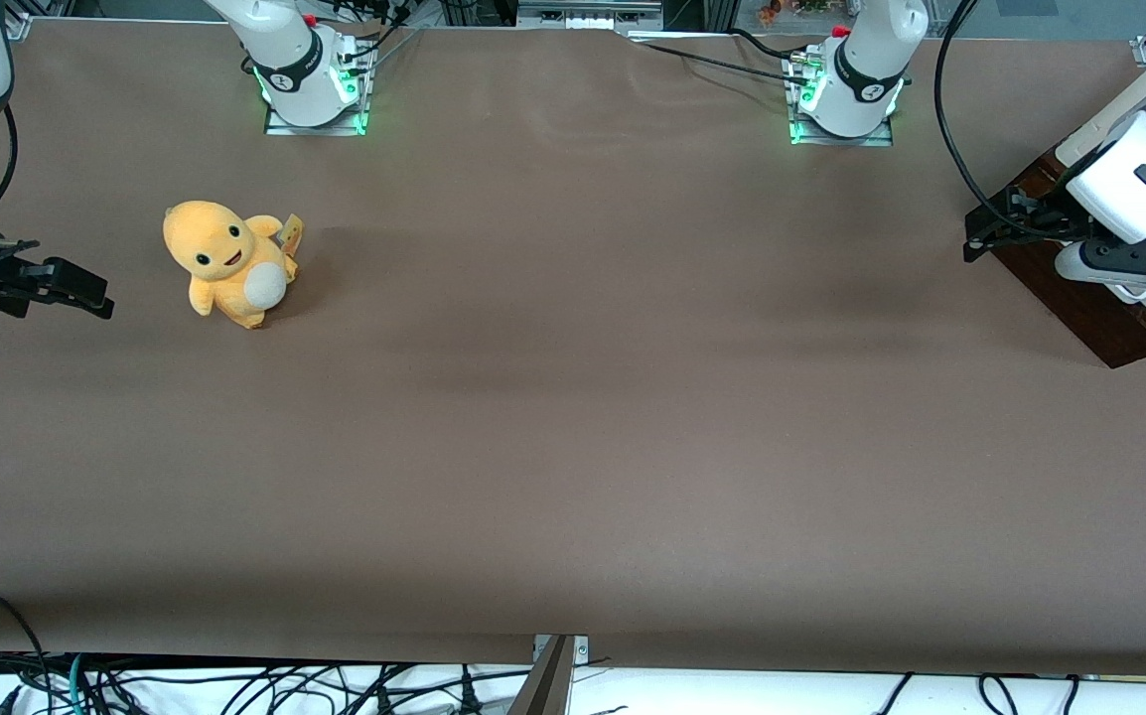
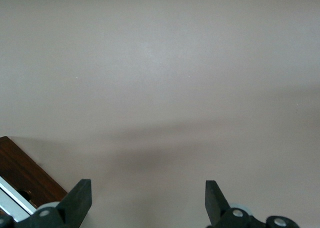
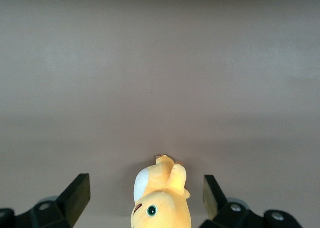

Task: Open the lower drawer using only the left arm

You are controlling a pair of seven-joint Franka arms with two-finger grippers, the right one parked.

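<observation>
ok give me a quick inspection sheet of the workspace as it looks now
Surface: brown table, bare across its middle.
Job's things: dark-brown wooden cabinet at the working arm's end of the table; a corner of it with a pale strip shows in the left wrist view. Lower drawer and its handle: cannot tell from these views.
Clutter: yellow plush toy toward the parked arm's end, standing apart from the cabinet.
Grippers: left gripper open, holding nothing, hovering over the table beside the cabinet.
Cables: black cable looping to the left arm; loose cables below the table's near edge.
Surroundings: two arm bases with green lights.
</observation>
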